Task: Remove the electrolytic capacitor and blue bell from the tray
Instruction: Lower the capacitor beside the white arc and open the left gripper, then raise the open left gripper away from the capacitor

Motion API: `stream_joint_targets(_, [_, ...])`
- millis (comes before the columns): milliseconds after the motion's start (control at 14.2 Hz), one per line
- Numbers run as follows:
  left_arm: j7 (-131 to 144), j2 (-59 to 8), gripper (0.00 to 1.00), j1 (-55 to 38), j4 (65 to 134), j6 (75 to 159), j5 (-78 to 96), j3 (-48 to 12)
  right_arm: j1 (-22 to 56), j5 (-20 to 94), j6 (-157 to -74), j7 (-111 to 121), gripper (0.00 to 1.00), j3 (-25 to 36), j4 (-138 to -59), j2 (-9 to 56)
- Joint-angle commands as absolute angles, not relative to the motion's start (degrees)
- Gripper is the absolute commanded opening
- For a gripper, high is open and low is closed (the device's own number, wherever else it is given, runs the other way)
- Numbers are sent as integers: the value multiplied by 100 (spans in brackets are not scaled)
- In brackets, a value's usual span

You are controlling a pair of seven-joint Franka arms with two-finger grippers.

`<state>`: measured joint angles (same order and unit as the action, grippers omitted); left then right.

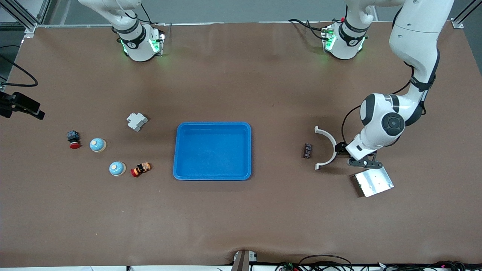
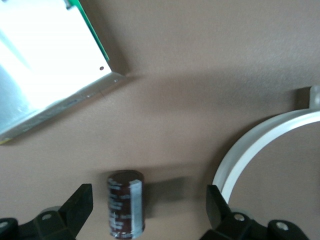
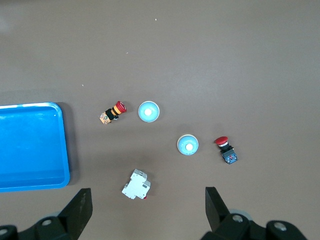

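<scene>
A dark brown capacitor (image 2: 125,202) with a grey stripe lies on the brown table between the fingers of my left gripper (image 2: 149,202), touching neither. That gripper (image 1: 363,162) is open and low over the table at the left arm's end; in the front view the hand hides the capacitor. Two light blue bells (image 1: 98,145) (image 1: 117,168) stand at the right arm's end, also shown in the right wrist view (image 3: 187,145) (image 3: 148,111). My right gripper (image 3: 148,200) hangs open and empty, high over the table near the bells.
A blue tray (image 1: 212,124) sits mid-table. Beside the left gripper lie a metal plate (image 1: 372,181), a white curved piece (image 1: 327,148) and a small dark block (image 1: 307,150). Near the bells are a white breaker (image 1: 136,121) and two red-capped buttons (image 1: 74,139) (image 1: 141,169).
</scene>
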<state>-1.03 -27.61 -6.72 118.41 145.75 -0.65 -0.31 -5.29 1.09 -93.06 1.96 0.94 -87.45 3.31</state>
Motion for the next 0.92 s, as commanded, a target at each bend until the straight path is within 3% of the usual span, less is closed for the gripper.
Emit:
stream_joint_targets(0, [-62,-2628,100,-650,11532,14011,-123,-44,-606,263,-9246,290,100,79,-8736,290])
stream_joint_targets(846, [-26,-2259,100,-615,11171,13843,446,-44,-668,281,-9255,299,100,79,-8745,299])
